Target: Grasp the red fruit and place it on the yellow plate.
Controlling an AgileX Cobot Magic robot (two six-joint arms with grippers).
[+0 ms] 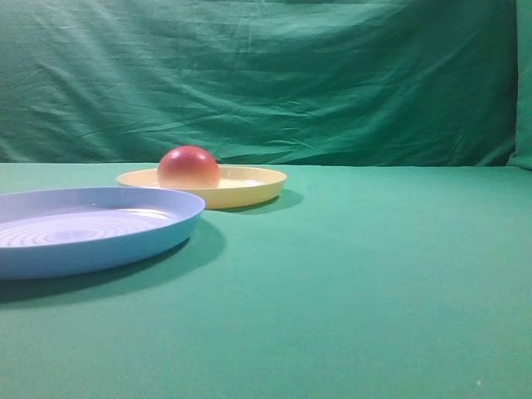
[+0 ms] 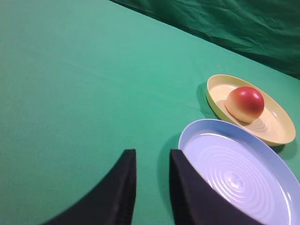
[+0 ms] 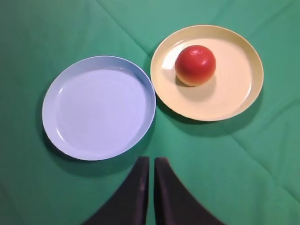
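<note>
the red fruit sits flat side down on the yellow plate, a little off the plate's middle. just beside the yellow plate lies a light blue plate on the green bench. above the plates the right gripper hangs closed and empty. beside the blue plate, the left gripper shows a narrow gap, holding nothing.

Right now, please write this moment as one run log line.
red fruit: on yellow plate | blue plate: empty | right end effector: shut, holding nothing
</note>
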